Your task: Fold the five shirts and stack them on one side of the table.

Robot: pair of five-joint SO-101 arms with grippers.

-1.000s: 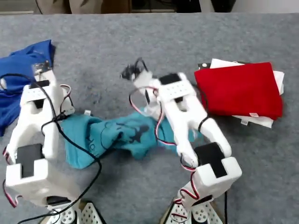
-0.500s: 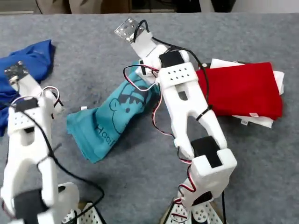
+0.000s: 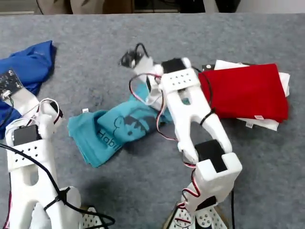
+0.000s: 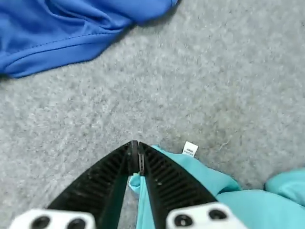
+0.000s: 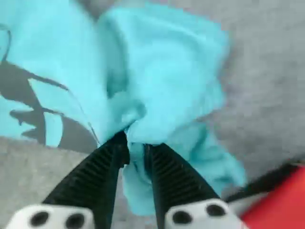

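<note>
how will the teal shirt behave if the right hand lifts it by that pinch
Probably floppy: the teal shirt lies bunched and creased, so it should sag from the right hand. Likely light, as one small pinch of cloth gathers it.

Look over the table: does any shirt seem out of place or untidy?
Yes. The teal shirt lies bunched and twisted mid-table, one end pinched in the right gripper. The blue shirt sits crumpled at the edge. The red shirt is folded flat.
</note>
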